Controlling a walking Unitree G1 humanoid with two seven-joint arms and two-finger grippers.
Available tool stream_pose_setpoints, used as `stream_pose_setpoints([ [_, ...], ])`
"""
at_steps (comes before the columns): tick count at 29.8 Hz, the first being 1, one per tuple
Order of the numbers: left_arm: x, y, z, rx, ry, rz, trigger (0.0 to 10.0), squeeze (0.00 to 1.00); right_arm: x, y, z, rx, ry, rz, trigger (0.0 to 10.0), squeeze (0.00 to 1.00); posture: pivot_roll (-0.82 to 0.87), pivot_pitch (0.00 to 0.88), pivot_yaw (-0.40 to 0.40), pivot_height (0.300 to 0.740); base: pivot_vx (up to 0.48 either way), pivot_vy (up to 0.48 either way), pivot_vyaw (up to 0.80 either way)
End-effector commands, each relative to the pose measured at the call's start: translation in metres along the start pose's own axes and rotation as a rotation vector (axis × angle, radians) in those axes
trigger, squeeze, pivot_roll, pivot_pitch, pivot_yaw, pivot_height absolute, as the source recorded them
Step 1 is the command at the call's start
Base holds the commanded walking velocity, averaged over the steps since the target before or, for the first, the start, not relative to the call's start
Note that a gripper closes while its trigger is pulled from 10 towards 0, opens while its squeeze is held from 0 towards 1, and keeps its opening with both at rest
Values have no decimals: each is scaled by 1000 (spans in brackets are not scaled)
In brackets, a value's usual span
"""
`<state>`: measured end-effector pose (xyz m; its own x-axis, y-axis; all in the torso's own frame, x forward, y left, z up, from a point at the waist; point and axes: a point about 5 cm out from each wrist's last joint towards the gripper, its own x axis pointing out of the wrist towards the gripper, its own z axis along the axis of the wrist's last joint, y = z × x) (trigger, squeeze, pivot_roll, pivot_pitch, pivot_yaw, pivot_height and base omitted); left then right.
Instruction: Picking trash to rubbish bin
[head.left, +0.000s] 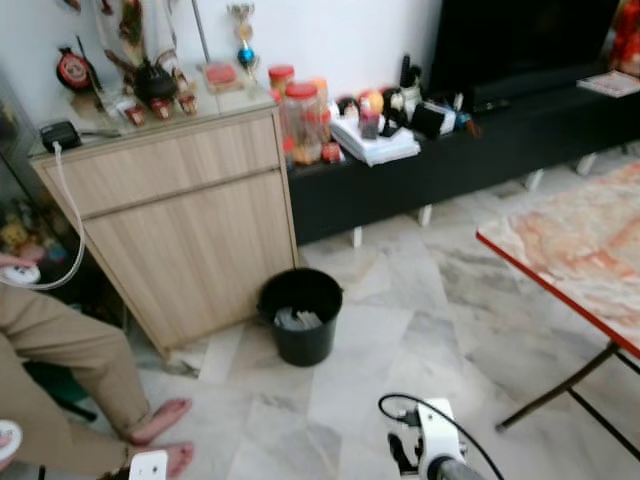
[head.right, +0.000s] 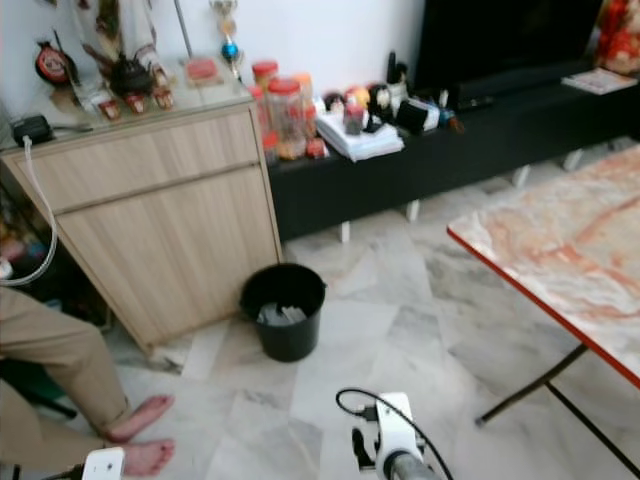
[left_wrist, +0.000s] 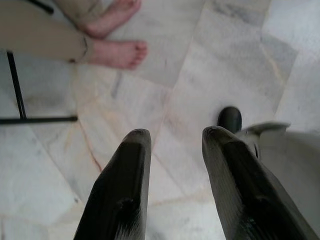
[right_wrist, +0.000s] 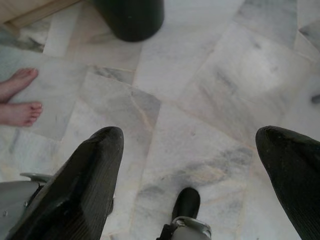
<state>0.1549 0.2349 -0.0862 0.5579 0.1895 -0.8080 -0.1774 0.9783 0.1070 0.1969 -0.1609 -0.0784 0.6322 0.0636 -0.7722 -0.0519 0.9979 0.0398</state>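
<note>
I am looking down my right gripper (right_wrist: 190, 150) first: its two black fingers are standing wide apart, released, grasping nothing, pointing at bare marble floor (right_wrist: 210, 75). The left gripper (left_wrist: 172, 145) is likewise released, its fingers parted with only floor tiles between them, and a person's bare feet (left_wrist: 117, 35) are showing in the upper left of that wrist picture.

Moving outward, the black rubbish bin (head.left: 300, 315) is standing on the floor at centre frame in the head view, just beside the corner of the light wooden cabinet (head.left: 185, 225), and something pale and grey is already lying inside it (head.left: 297, 319). In the right wrist view the bin's dark wall is sitting at the top edge (right_wrist: 131, 17). A seated person's legs are occupying the lower left of the head view (head.left: 70, 370), and a red-edged marble tabletop (head.left: 575, 250) is running along the right side.

I am judging that I am between pieces: both grippers are carrying nothing, and I am facing the bin with no loose trash that I can make out on the floor ahead. The next move is calling for a turn or a scan to find another piece, while I am keeping the arms well away from the person's feet, which are near my left side.
</note>
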Motion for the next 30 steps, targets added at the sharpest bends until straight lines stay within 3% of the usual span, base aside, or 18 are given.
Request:
stream_pose_setpoints([
  [1,1,3,5,1,-7,4,10000,0,1,0,7,29,-29,-9,10000,0,38,0,58,740,0,0,0],
  [4,1,2,5,1,-9,2,10000,0,1,-1,5,37,-21,-20,10000,0,41,0,57,740,0,0,0],
  [20,-1,1,-4,3,10,2,10000,0,-1,-4,-5,41,11,-40,10000,0,47,0,52,740,0,0,-764],
  [30,0,2,2,13,-3,5,10000,0,-1,-3,-5,38,12,-41,10000,0,47,0,55,740,0,0,-761],
])
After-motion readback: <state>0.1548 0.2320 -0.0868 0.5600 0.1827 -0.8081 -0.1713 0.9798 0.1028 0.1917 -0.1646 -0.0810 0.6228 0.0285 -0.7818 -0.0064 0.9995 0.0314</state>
